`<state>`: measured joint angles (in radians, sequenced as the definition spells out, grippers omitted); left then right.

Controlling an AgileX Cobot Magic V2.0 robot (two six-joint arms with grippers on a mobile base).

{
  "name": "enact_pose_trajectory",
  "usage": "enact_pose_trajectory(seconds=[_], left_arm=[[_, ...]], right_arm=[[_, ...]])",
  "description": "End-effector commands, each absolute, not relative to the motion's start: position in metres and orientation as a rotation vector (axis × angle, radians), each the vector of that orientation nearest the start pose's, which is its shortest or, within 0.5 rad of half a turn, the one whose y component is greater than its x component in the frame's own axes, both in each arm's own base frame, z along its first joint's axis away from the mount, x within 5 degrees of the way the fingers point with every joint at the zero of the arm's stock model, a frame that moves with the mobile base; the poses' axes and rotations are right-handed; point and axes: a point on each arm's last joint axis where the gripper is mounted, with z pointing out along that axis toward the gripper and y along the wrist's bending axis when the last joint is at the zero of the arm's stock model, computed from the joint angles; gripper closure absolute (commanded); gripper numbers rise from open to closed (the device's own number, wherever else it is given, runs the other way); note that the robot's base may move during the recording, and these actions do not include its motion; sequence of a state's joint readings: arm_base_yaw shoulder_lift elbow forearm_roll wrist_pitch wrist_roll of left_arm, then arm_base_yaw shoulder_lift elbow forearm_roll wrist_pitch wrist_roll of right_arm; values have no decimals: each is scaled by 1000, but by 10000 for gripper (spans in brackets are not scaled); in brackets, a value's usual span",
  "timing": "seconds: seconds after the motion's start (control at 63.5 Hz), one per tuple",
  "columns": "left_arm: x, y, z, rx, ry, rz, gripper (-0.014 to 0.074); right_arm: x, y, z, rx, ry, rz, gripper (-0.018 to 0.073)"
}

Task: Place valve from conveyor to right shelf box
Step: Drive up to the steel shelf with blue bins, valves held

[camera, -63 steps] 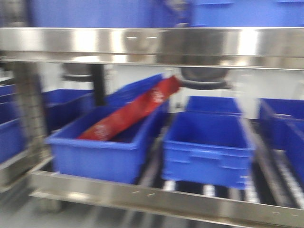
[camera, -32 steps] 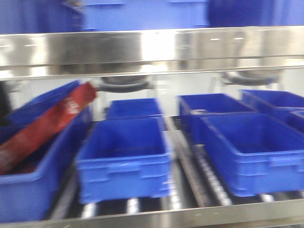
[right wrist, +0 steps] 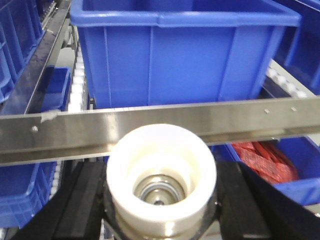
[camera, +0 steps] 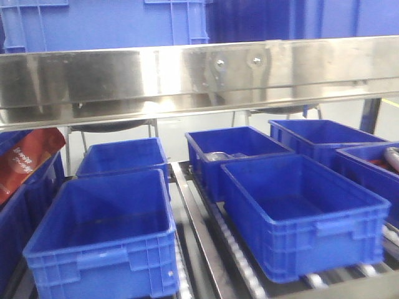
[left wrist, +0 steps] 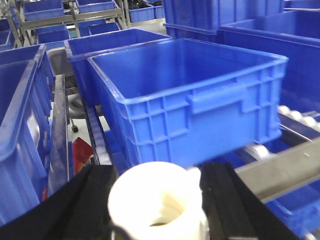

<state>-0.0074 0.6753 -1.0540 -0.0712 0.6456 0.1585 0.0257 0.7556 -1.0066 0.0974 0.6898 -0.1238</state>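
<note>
Blue box, red bag further left

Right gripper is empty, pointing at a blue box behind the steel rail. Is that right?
Not empty. The right wrist view shows the right gripper shut on the valve, a white collar with a metal core. The blue box behind the steel rail is as you say.

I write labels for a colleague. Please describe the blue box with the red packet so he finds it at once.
On the steel shelf in the front view, go to the far left of the lower level. The box there is cut by the picture's edge. It alone has a red packet sticking out; the boxes beside it look empty.
</note>
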Motion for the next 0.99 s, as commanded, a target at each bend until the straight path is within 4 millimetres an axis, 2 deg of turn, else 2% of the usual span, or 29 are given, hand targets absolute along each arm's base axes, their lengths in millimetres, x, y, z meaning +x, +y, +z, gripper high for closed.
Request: enact_pose_trajectory(seconds=[0.0,0.977], left_arm=[[106,-5,453,120,1676,24,708],[106,-5,453,120,1676,24,708]], right_arm=[[133,8,432,-110,1809,25,713],[133,8,432,-110,1809,25,713]])
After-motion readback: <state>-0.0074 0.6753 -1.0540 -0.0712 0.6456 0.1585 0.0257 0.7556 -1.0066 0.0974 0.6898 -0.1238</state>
